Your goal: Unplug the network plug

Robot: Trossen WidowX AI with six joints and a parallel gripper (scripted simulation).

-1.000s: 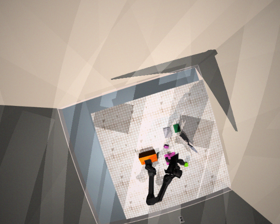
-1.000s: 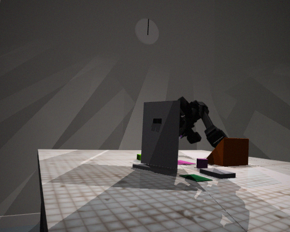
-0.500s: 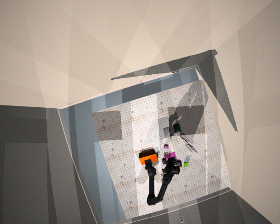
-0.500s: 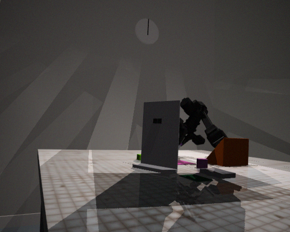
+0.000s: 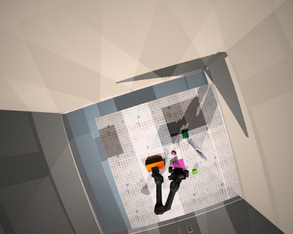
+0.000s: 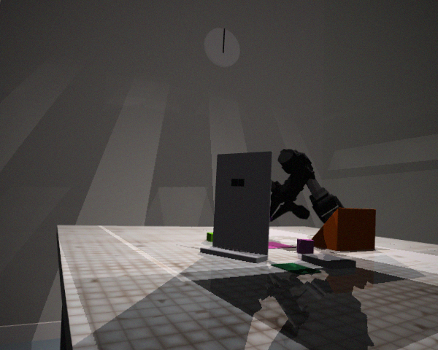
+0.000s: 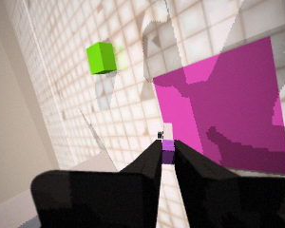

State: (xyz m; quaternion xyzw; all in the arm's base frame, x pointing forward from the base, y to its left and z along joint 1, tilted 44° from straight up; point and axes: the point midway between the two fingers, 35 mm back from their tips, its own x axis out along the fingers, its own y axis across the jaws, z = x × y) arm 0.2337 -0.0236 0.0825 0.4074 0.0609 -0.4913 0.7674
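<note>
My gripper (image 7: 166,145) (image 5: 175,172) (image 6: 274,214) is shut on the small purple plug (image 7: 168,155). It holds the plug in the air, clear of the upright grey panel (image 6: 241,203). The dark socket slot (image 6: 237,182) in the panel is empty. The marked square is a magenta patch (image 7: 228,109) (image 5: 178,163) (image 6: 279,245) on the table. In the wrist view the plug hangs over the table at the near left edge of that patch. In the exterior view the fingertips are partly hidden behind the panel.
A bright green cube (image 7: 102,58) (image 5: 194,171) (image 6: 209,236) lies beside the square. An orange wedge block (image 5: 155,163) (image 6: 347,230) stands next to the arm. A purple cube (image 6: 304,245) (image 5: 173,152), a dark green patch (image 6: 295,267) (image 5: 184,134) and a flat grey slab (image 6: 328,260) lie beyond.
</note>
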